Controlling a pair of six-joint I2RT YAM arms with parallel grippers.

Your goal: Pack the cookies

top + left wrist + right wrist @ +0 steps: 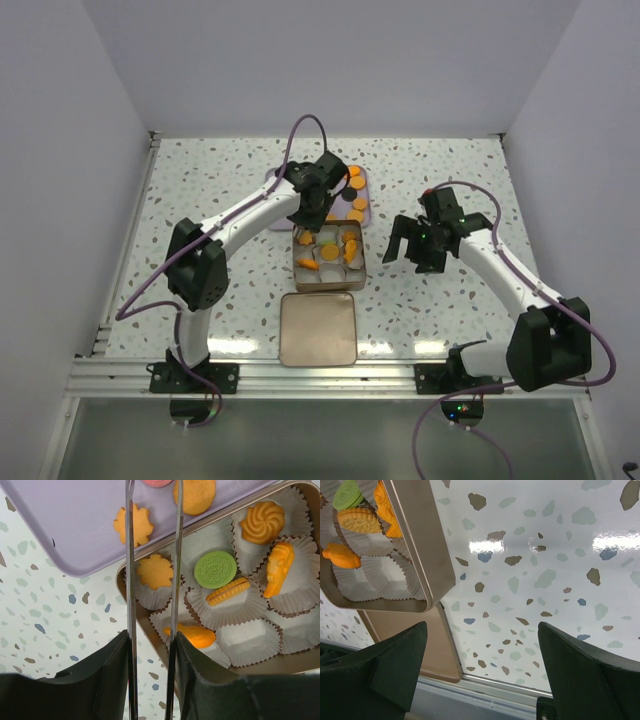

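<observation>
The square metal tin point(297, 263) holds white paper cups with several cookies: a green disc point(215, 569), an orange flower point(155, 571), an orange swirl point(262, 522) and others. More orange cookies point(357, 203) lie on the lavender tray point(75, 525), among them a flower point(133, 525). My left gripper point(308, 215) is shut on thin metal tongs point(130, 580) over the tin's edge next to the tray. The tong blades stand apart with nothing seen between them, and their tips run out of view. My right gripper point(415, 250) is open and empty, right of the tin.
The tin's flat lid point(318, 328) lies on the table just in front of the tin, and also shows in the right wrist view point(405, 635). White walls enclose the speckled table. A metal rail point(520, 685) runs along the near edge.
</observation>
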